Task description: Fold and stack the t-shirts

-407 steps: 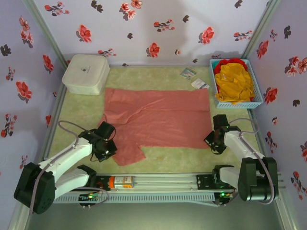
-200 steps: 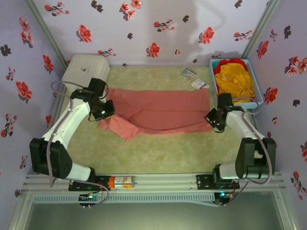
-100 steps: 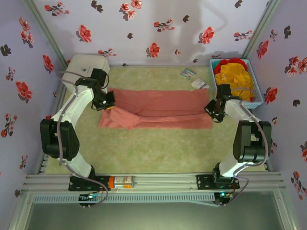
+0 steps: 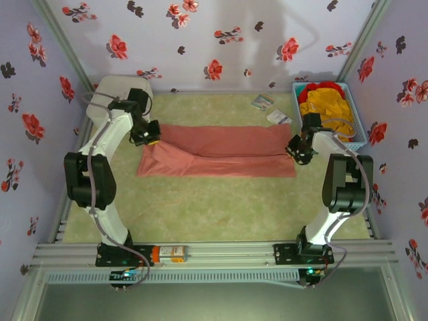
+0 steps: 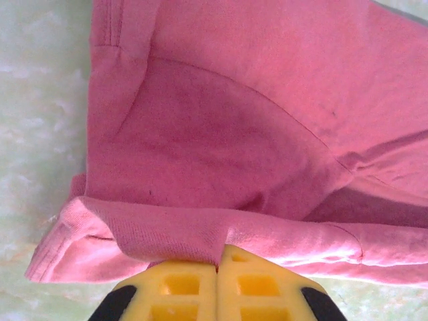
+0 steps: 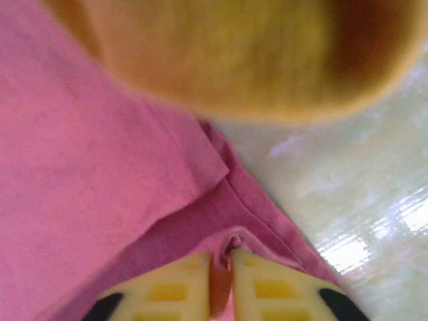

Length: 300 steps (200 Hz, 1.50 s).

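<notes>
The salmon-pink t-shirt (image 4: 217, 158) lies doubled into a long band across the far half of the green mat (image 4: 221, 214). Soft, light and limp (it would likely sag between holds), it wants pinching at its end corners. There the left gripper (image 5: 218, 251) and right gripper (image 6: 222, 254), nearly closed, each nip its edge.

Pale green mat (image 4: 221, 207) under folded pink t-shirt (image 4: 221, 150), white box (image 4: 110, 93), blue basket (image 4: 361, 127), small packets (image 4: 263, 101).

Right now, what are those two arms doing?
Left gripper, right gripper: jaws pinching salmon-pink cloth t-shirt, folded in half. White rounded-square box near left arm.
</notes>
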Each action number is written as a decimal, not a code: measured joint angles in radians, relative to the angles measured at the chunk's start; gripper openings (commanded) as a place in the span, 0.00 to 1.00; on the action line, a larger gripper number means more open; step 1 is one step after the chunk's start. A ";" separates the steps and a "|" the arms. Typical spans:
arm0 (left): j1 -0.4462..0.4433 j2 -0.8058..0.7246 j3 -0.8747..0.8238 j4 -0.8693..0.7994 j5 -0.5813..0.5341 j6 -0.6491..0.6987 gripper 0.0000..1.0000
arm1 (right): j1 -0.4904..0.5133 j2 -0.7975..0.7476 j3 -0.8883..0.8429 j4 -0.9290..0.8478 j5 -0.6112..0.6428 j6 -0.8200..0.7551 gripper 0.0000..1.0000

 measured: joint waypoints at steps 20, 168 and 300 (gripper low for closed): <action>0.010 0.043 0.013 0.001 -0.001 0.010 0.35 | 0.000 0.019 0.010 0.024 -0.021 -0.005 0.40; -0.074 -0.294 -0.541 0.273 0.105 -0.148 0.54 | 0.023 -0.219 -0.285 0.196 -0.144 -0.016 0.86; -0.076 -0.159 -0.597 0.530 0.065 -0.245 0.51 | 0.023 -0.266 -0.294 0.163 -0.142 -0.043 0.84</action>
